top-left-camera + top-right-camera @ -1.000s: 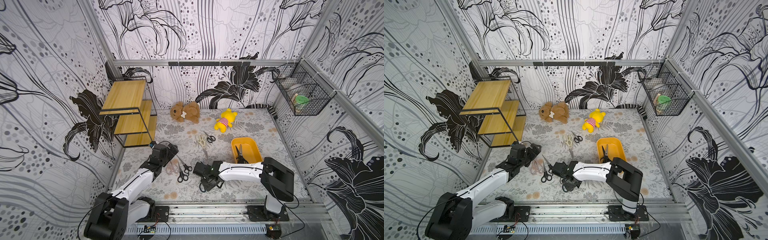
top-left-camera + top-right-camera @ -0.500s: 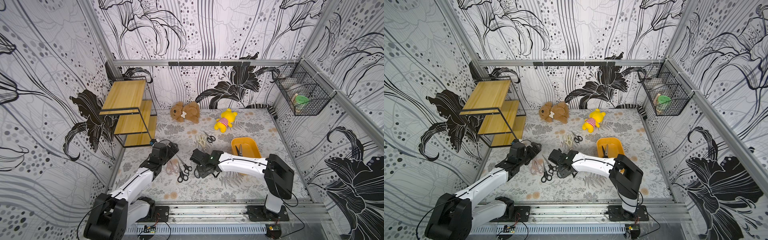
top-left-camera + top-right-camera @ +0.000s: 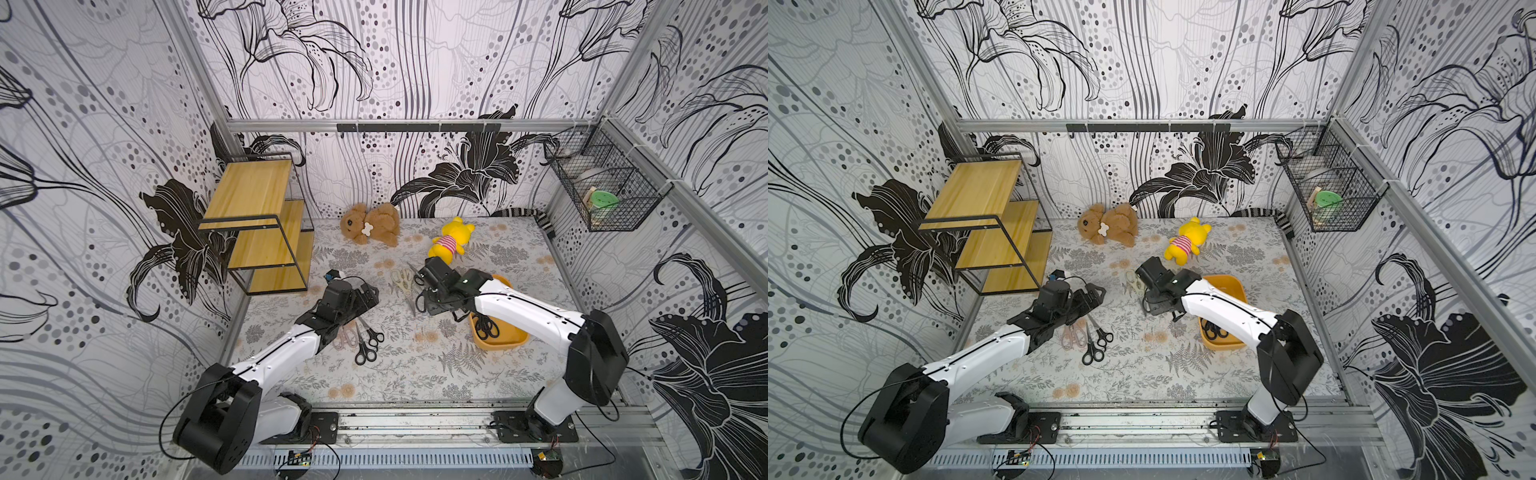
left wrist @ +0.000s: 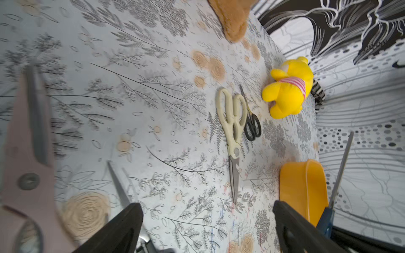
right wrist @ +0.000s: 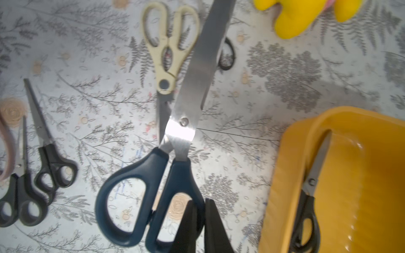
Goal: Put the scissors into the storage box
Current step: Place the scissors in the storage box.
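- Right wrist view: your right gripper (image 5: 198,203) was clamped on one handle loop of the dark blue scissors (image 5: 182,129). They hung clear of the table (image 5: 241,140), blades over the cream shears (image 5: 168,43).
- The storage box (image 5: 285,175) sat just beside them, with one black pair (image 5: 306,203) lying inside.
- Your left gripper (image 4: 206,203) had its fingers wide apart and held nothing, near the pink pair (image 4: 26,153).
- Handling guess: stiff steel, blade-heavy, smooth plastic loop. A one-loop pinch could let them swing, so taking hold nearer the pivot would probably be steadier.
- It was a long pair and a shallow box, so you'd likely need to line them up lengthwise.
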`<state>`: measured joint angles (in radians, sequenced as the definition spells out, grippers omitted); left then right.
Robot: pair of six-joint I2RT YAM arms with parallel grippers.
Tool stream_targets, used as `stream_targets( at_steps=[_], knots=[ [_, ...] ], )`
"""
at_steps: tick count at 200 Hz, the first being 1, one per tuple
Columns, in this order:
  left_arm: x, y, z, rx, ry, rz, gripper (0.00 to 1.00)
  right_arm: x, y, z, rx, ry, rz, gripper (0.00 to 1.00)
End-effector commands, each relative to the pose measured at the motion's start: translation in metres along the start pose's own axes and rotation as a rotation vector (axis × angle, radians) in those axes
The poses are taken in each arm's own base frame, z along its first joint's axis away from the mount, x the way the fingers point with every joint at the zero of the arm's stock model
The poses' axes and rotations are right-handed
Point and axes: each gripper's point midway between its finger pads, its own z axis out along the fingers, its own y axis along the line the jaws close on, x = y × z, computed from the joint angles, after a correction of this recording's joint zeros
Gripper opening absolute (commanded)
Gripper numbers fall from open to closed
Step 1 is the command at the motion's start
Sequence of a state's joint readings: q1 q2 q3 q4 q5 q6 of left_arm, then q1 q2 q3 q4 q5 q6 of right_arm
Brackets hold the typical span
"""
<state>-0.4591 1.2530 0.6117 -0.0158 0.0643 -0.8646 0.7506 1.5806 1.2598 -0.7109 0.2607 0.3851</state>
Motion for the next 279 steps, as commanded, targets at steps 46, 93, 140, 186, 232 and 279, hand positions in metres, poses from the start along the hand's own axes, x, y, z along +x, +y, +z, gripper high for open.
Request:
stream_targets(
  at_steps=[46,93,140,186,232,279],
  knots=[
    [0.036,-0.031,0.024,0.005,0.078,0.133,0.97,0.029,-0.103,-0.010,0.106,0.033,0.099,0.00],
    [0.050,-0.038,0.032,-0.001,0.123,0.168,0.97,0.050,-0.142,0.001,0.146,0.105,0.162,0.00],
    [0.050,-0.035,0.031,-0.019,0.119,0.188,0.97,0.081,-0.155,0.019,0.185,0.220,0.191,0.00],
    [0.048,-0.034,0.029,-0.029,0.118,0.192,0.97,0.106,-0.147,0.035,0.156,0.297,0.251,0.00],
    [0.046,-0.033,0.028,-0.038,0.103,0.197,0.97,0.120,-0.140,0.047,0.125,0.324,0.271,0.00],
    [0.041,-0.029,0.026,-0.062,0.077,0.183,0.97,0.129,-0.135,0.059,0.110,0.366,0.279,0.00]
  ],
)
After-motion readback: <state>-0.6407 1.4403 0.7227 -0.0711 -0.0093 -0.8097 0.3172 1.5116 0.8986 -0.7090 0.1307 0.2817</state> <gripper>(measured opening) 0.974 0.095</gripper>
